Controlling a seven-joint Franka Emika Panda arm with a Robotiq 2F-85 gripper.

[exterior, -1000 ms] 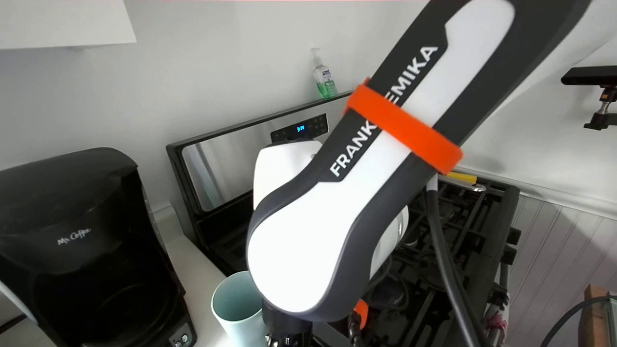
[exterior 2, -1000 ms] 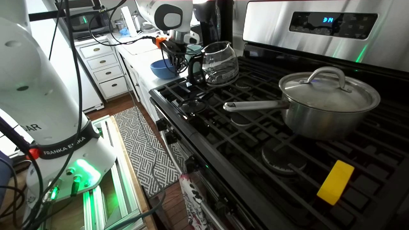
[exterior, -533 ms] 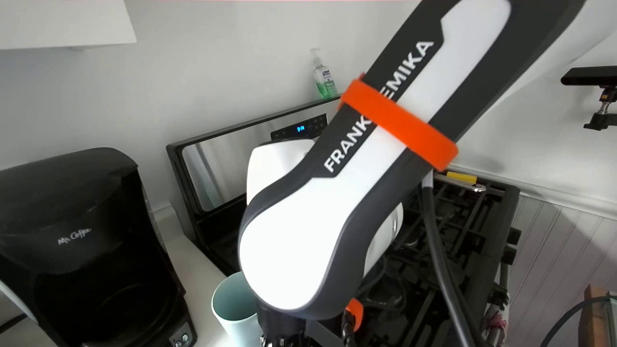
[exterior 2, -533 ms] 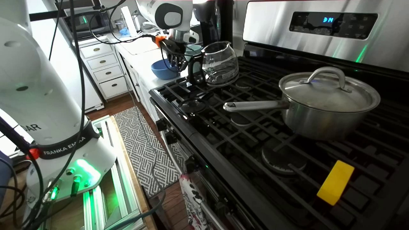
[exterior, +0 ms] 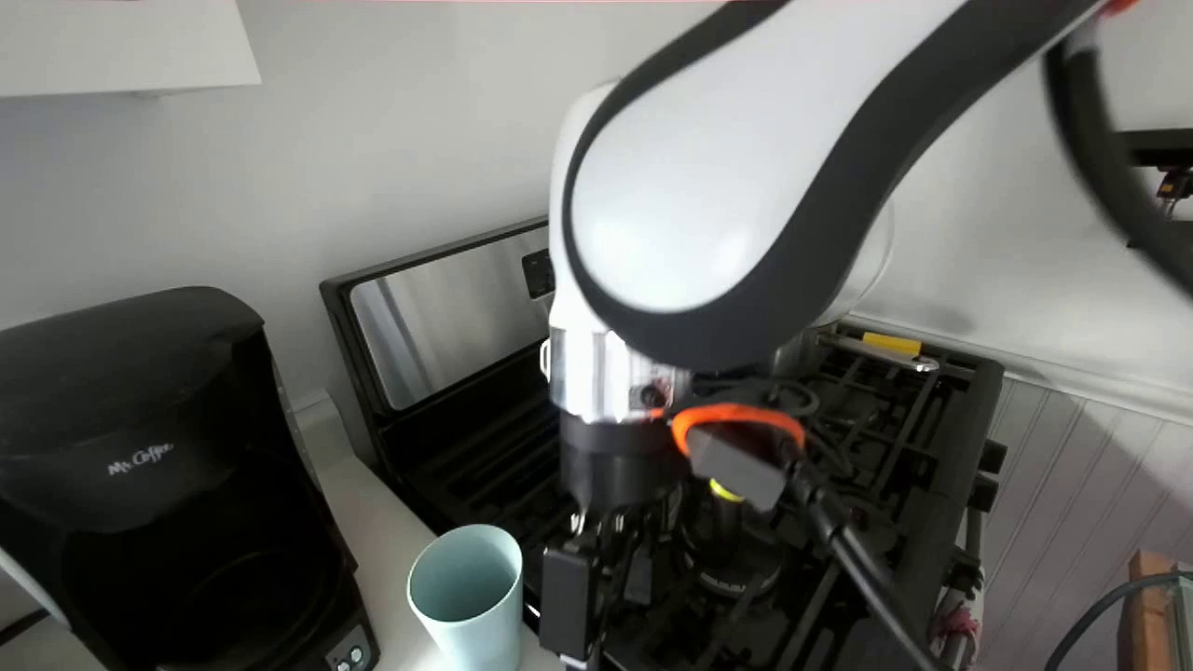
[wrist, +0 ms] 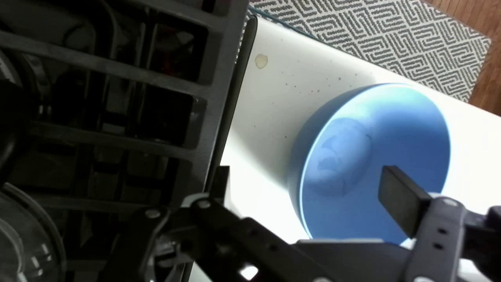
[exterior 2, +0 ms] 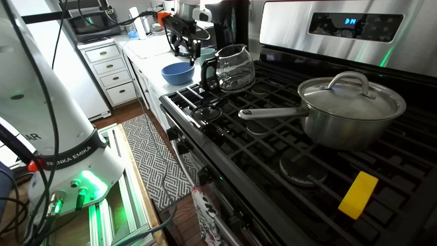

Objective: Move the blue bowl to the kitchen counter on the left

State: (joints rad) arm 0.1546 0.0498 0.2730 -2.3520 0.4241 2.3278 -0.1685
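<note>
The blue bowl (exterior 2: 178,74) rests upright on the off-white kitchen counter (wrist: 270,98), close to the stove's edge. Inside the bowl (wrist: 407,137), in the wrist view, nothing lies. My gripper (wrist: 312,190) is open and holds nothing. One of its fingers (wrist: 403,197) appears over the bowl's interior, the opposite one near the seam between counter and stove. From an exterior view, the gripper (exterior 2: 191,54) hangs just above the bowl's far rim. Another exterior view shows the gripper (exterior: 604,587) with its fingers apart, while the bowl is out of sight there.
A pale mint cup (exterior: 466,596) stands on the counter by the gripper, with a black coffee maker (exterior: 168,485) behind it. A glass carafe (exterior 2: 235,70) and a lidded pot (exterior 2: 351,109) sit on the black stovetop (exterior 2: 245,150). A yellow block (exterior 2: 358,194) lies on the grates.
Earlier the gripper was down at the bowl's rim. It has since opened and risen clear, the arm lifting with it. The bowl stays on the counter in nearly the same spot.
</note>
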